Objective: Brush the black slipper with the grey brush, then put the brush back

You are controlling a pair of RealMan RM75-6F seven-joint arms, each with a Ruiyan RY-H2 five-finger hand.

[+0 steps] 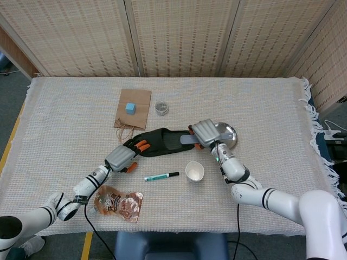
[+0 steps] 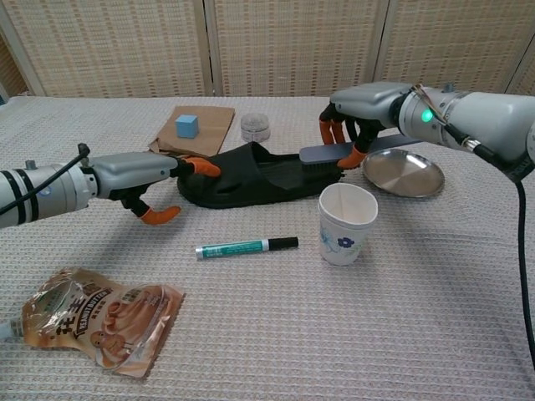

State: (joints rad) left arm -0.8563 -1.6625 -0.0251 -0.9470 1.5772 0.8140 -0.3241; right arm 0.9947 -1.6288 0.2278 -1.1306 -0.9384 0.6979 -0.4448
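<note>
Your right hand (image 2: pixel 355 113) has its fingers wrapped around the handle of the grey brush (image 2: pixel 334 152), so that's a solid grip. The brush head sits over the heel end of the black slipper (image 2: pixel 251 177), right at its edge, but I can't tell whether the bristles are touching it. From the head view the brush (image 1: pixel 191 140) lies across the slipper's (image 1: pixel 162 142) right end, with your right hand (image 1: pixel 205 132) on top of the handle.

Your left hand (image 2: pixel 159 180) is on the toe end of the slipper: the upper fingers rest on the strap and the thumb curls underneath, off to the side. Looks more like pinning it in place than a full grab. In the head view it (image 1: pixel 126 157) sits at the slipper's left end.

The steel plate (image 2: pixel 403 173) sits just right of the slipper, behind the paper cup (image 2: pixel 347 222). A green marker (image 2: pixel 247 246) lies in front of the slipper, and a snack pouch (image 2: pixel 92 317) is near the front left. Further back there's a brown paper bag (image 1: pixel 134 108) with a blue cube (image 1: pixel 130 107) on it, and a small round tin (image 1: pixel 161 108) beside that.
</note>
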